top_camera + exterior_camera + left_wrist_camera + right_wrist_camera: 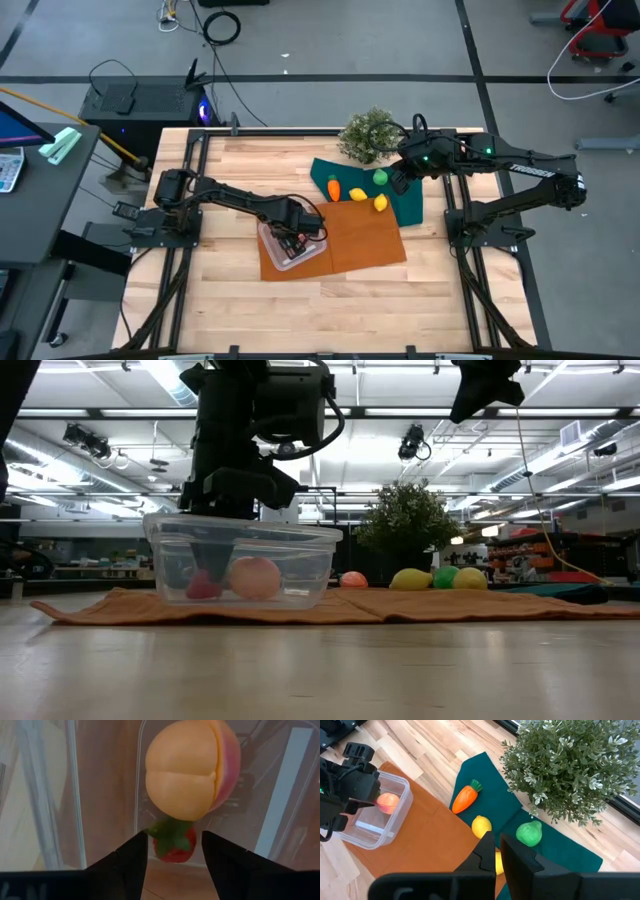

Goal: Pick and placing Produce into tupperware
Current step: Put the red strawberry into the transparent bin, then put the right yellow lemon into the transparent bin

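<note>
Clear tupperware (300, 550) holds peach (192, 767), strawberry (174, 843); left end effector (175, 857) spread above them

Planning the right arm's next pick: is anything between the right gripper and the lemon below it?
Nothing visible: the right gripper hangs over the green cloth, the nearest lemon bare beneath it, potted plant off beside.

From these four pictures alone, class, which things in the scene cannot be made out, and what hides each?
- Second lemon: right wrist view, mostly behind the right gripper.
- Strawberry: low view, blurred by the tupperware wall; unseen from above, under the left gripper.
- Peach: left wrist view, top cut by the frame edge.
</note>
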